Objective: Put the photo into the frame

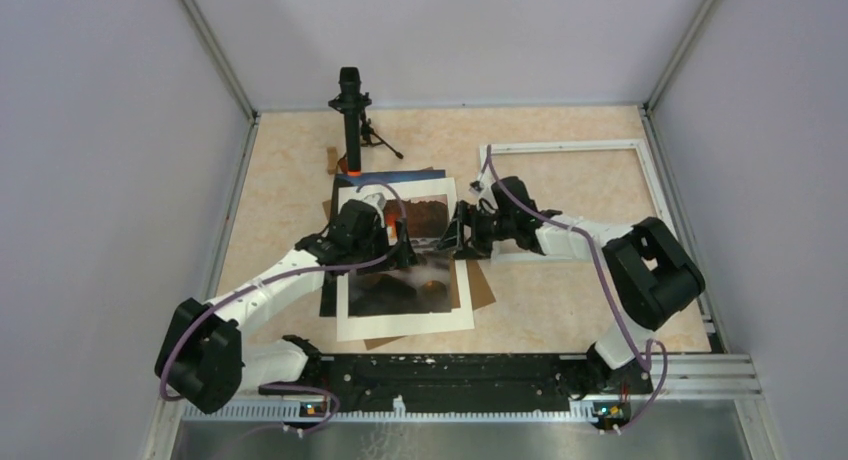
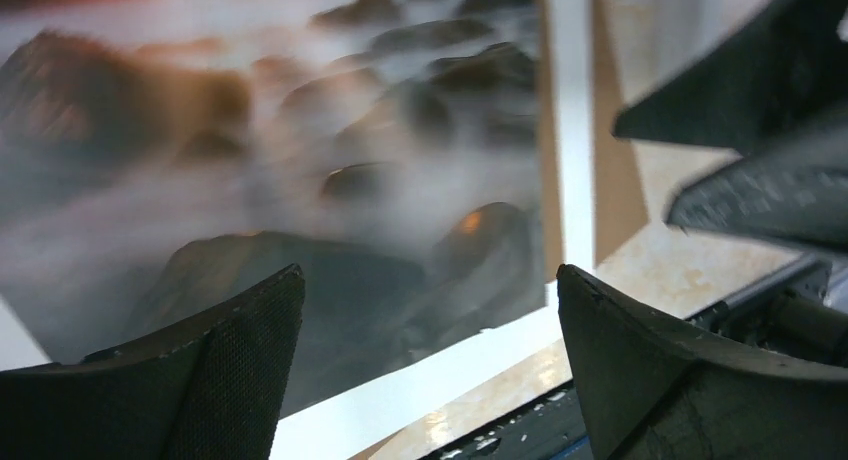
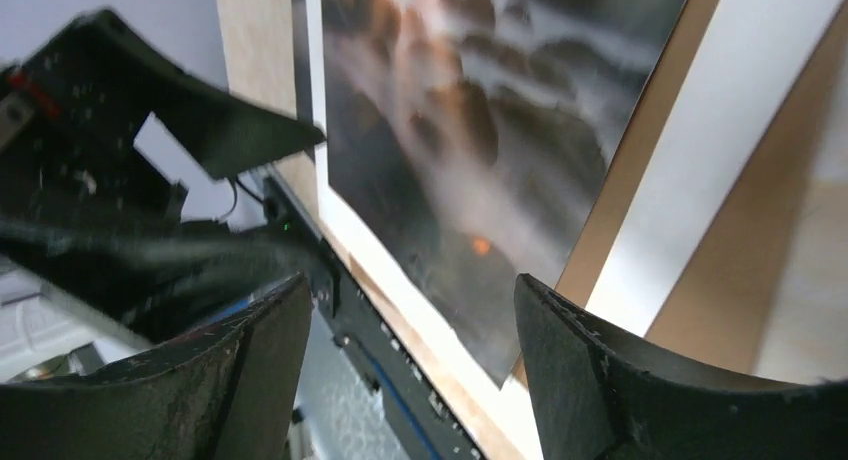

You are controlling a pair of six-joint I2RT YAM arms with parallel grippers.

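Observation:
The photo (image 1: 408,265), a dark misty seascape with an orange glow, lies flat at the table's middle. A wider flat white border (image 1: 400,327) lies around it, with brown cardboard (image 1: 486,286) beneath. The thin white frame (image 1: 565,146) lies at the back right, empty. My left gripper (image 1: 405,252) is open and empty, low over the photo's (image 2: 300,180) middle. My right gripper (image 1: 452,238) is open and empty at the photo's (image 3: 470,130) right edge, facing the left one. A brown strip separates the photo from the white border (image 2: 572,130) on that side.
A black device on a small tripod (image 1: 350,110) stands at the back, just behind the photo. A dark sheet (image 1: 328,298) sticks out under the white border's left side. The black base rail (image 1: 450,375) runs along the near edge. Walls enclose three sides.

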